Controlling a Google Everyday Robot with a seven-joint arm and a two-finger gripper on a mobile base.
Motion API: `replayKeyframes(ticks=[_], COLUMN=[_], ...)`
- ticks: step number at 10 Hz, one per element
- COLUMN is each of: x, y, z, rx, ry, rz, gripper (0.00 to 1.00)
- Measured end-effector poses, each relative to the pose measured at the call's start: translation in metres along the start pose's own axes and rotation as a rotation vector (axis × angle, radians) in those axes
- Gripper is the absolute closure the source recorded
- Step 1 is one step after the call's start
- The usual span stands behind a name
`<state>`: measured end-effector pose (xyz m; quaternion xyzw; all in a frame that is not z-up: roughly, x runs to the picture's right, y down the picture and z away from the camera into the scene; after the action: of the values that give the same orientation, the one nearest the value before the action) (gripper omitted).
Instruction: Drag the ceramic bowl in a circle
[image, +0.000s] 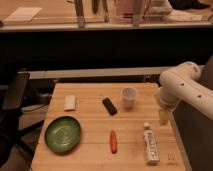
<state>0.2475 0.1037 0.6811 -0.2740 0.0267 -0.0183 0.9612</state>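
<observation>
- The ceramic bowl (63, 134) sits near the front left corner of the table (90, 120). Nothing touches it, so the dragging looks not yet begun.
- The gripper (164, 116) hangs at the table's right edge, well apart from the bowl, its claw spread and empty.
- The bowl is round, shallow and glossy green with a darker rim, and the table is pale wood.

On my feed the wooden table (90, 125) holds the ceramic bowl (62, 134) lower left, white block (70, 102), black bar (110, 106), white cup (129, 97), red stick (113, 141), white tube (151, 147) lower right; gripper (164, 117) hangs at its right edge.
</observation>
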Motion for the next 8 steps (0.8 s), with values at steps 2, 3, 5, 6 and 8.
replayKeyframes(ticks=[2,3,5,6,8], x=[-0.021,-0.029,-0.037,-0.051,-0.087], y=[-0.001,-0.001,0.001,0.001,0.000], z=[-0.003,-0.003,-0.002,-0.002,-0.004], rx=[0.008,0.014,0.018,0.023,0.038], ry=[0.013,0.024,0.035,0.042,0.058], rz=[-0.037,-0.069,-0.109,-0.142,-0.218], gripper=[0.20,0.20,0.20,0.20,0.20])
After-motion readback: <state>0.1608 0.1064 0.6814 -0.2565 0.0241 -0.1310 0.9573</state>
